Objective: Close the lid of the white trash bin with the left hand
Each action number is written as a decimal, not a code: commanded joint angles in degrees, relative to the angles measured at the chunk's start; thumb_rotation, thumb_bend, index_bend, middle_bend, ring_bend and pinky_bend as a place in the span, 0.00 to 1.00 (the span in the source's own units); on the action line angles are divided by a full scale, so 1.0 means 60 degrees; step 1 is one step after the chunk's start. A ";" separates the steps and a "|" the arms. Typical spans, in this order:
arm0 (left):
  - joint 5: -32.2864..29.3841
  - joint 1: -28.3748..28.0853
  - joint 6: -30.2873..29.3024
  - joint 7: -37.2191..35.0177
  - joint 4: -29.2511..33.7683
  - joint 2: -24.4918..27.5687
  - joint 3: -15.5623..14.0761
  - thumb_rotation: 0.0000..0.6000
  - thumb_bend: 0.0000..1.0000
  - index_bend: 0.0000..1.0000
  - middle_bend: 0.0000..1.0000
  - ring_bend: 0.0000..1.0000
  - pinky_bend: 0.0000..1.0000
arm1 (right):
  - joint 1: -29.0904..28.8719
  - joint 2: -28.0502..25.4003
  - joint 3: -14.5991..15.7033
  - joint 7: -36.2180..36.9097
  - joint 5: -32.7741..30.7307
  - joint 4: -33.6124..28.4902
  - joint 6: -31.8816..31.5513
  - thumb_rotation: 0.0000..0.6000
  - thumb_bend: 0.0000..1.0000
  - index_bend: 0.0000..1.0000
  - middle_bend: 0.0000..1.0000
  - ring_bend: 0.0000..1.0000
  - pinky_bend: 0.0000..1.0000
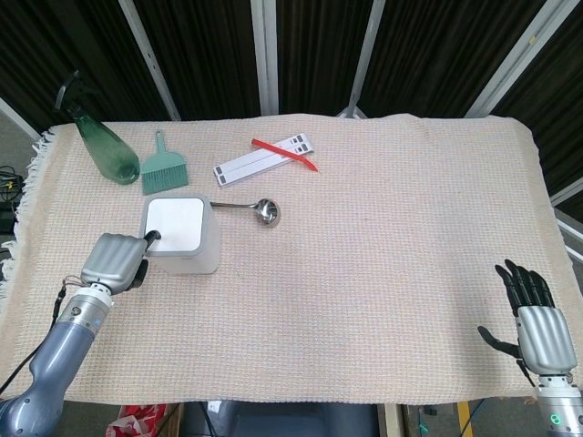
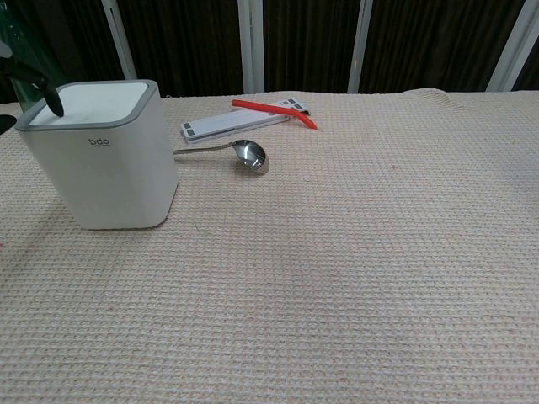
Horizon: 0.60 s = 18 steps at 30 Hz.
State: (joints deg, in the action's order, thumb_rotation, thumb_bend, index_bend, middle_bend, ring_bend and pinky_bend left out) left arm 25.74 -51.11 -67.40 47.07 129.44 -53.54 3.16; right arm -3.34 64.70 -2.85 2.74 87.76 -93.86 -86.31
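Your right hand (image 1: 537,323), silver-backed with dark fingers spread and holding nothing, sits at the lower right of the head view, well apart from the work. Your left hand (image 1: 115,262) is at the lower left, fingers curled in, one dark fingertip (image 2: 46,91) reaching onto the near-left edge of the flat white lid (image 1: 177,226). The white square plastic trash bin (image 2: 109,177) lies just to the right of that hand and slightly beyond it. The lid appears flush with its grey rim, though contact there is hard to judge. Lifting clear looks like what remains.
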 commanded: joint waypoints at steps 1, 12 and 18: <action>0.0247 0.0056 -0.0129 -0.0252 0.0072 0.0041 0.0122 1.00 0.63 0.21 1.00 0.94 1.00 | 0.0001 0.0000 -0.0001 0.0005 0.0001 0.0000 0.0001 1.00 0.21 0.00 0.00 0.00 0.06; 0.2401 0.0936 -0.0712 -0.1555 0.0925 0.1165 0.0348 1.00 0.39 0.04 0.66 0.63 0.81 | -0.0004 -0.0027 0.0014 0.0020 0.0086 0.0045 -0.0017 1.00 0.21 0.00 0.00 0.00 0.06; 0.6074 0.3098 -0.2265 -0.2532 0.0351 0.0966 -0.0921 1.00 0.17 0.00 0.06 0.11 0.41 | -0.0026 -0.0101 0.0076 -0.0187 0.0201 0.0166 0.0024 1.00 0.21 0.00 0.00 0.00 0.03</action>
State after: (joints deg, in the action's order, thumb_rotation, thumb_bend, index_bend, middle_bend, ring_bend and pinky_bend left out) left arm 48.93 -41.30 -74.28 36.41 134.01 -47.01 2.79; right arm -3.47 64.24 -2.48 1.91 88.85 -92.97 -86.24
